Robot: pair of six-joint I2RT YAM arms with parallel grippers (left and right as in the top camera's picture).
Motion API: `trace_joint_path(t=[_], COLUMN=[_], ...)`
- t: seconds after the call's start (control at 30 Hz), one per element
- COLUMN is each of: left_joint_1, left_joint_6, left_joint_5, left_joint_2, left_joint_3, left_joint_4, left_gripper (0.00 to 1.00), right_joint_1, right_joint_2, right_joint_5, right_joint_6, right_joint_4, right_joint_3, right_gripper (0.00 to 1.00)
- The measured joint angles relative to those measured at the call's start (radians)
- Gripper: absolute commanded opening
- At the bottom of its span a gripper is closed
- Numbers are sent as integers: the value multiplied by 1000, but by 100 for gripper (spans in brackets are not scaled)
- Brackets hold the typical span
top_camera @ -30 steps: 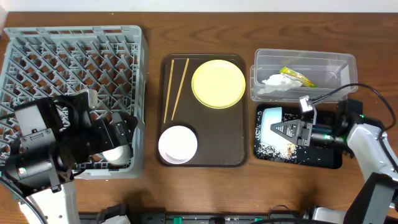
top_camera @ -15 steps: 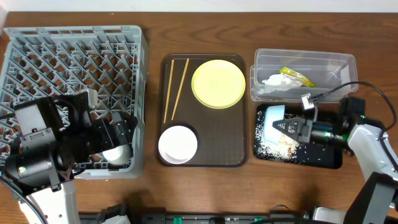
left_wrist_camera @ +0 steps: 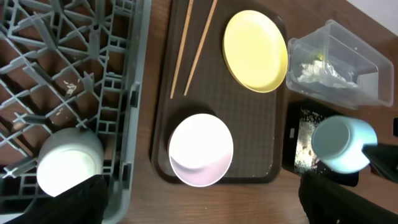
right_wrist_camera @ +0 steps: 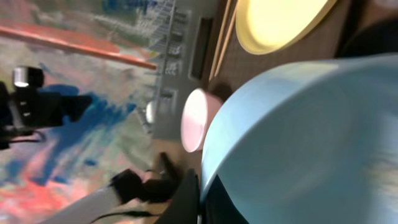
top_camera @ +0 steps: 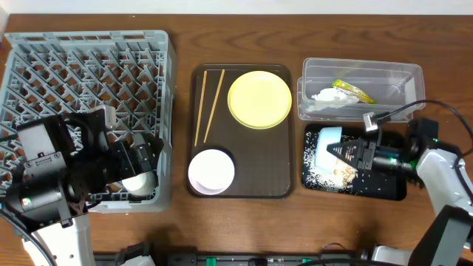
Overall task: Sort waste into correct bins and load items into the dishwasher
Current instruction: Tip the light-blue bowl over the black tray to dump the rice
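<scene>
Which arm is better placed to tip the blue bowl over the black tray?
Right. Its tool grips the blue bowl, tilted over the black tray where rice lies; the left tool sits far off at the grey rack.

The light-blue bowl (right_wrist_camera: 298, 137) looms blurred, cut off at the right wrist view's edge.
</scene>
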Motion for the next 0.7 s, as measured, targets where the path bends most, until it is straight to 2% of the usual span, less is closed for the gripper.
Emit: trace_joint_path(t=[0.23, 0.3, 0.43, 0.5, 0.7], left_joint_1=[0, 0, 0, 0, 0], left_joint_6=[0, 0, 0, 0, 0], left_joint_5=[0, 0, 0, 0, 0], left_joint_2=[0, 0, 0, 0, 0], left_joint_3=[0, 0, 0, 0, 0], left_joint_4=[0, 0, 0, 0, 0], left_gripper=[98, 98, 98, 98, 98], right_joint_1=[28, 31, 45, 57, 127], right_joint_2=[-32, -45, -55, -64, -99], right_joint_5=[-87, -63, -56, 12, 69], right_joint_6=[-39, 8, 54, 103, 183], right_joint_4=[32, 110, 138, 173, 101], right_joint_3=[0, 2, 3, 3, 17], right_gripper=[1, 1, 1, 1, 2])
